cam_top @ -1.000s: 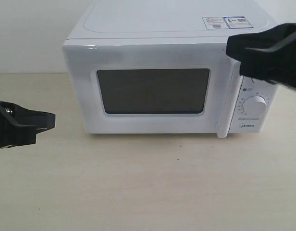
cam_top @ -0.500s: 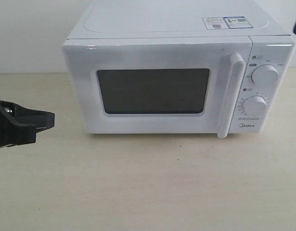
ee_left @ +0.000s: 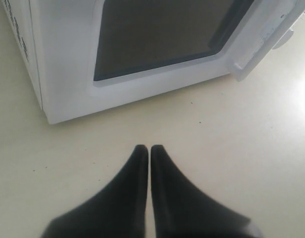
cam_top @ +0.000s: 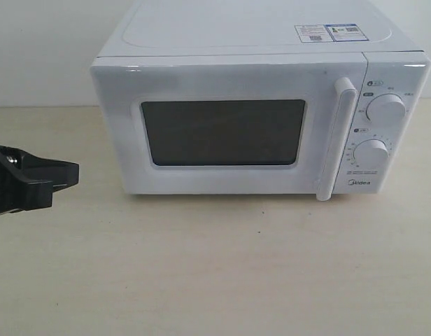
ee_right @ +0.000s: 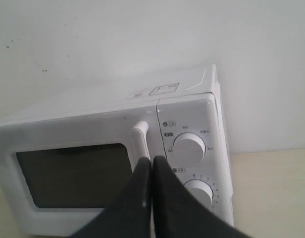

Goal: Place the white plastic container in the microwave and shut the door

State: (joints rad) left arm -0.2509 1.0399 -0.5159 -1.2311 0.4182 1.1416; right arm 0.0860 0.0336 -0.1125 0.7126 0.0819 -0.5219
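Observation:
The white microwave [cam_top: 236,42] stands at the back of the table with its door [cam_top: 222,80] closed, its bar handle [cam_top: 338,140] upright beside the two dials. The white plastic container is out of view. My left gripper [cam_top: 74,173] hovers low at the left edge, shut and empty, its tips [ee_left: 146,148] together above the tabletop in front of the microwave's corner [ee_left: 53,74]. My right gripper [ee_right: 151,161] is out of the exterior view; its wrist view shows it shut and empty, held away from the microwave [ee_right: 192,99] and facing the handle [ee_right: 140,139].
The pale wooden tabletop [cam_top: 222,266] stretches in front of the microwave. A white wall [cam_top: 40,49] rises behind it. Two round dials [cam_top: 385,108] sit on the right panel, and stickers [cam_top: 329,32] lie on the top.
The right gripper, a second ago in front of the microwave's upper right, has withdrawn out of the exterior view. The left gripper has stayed put.

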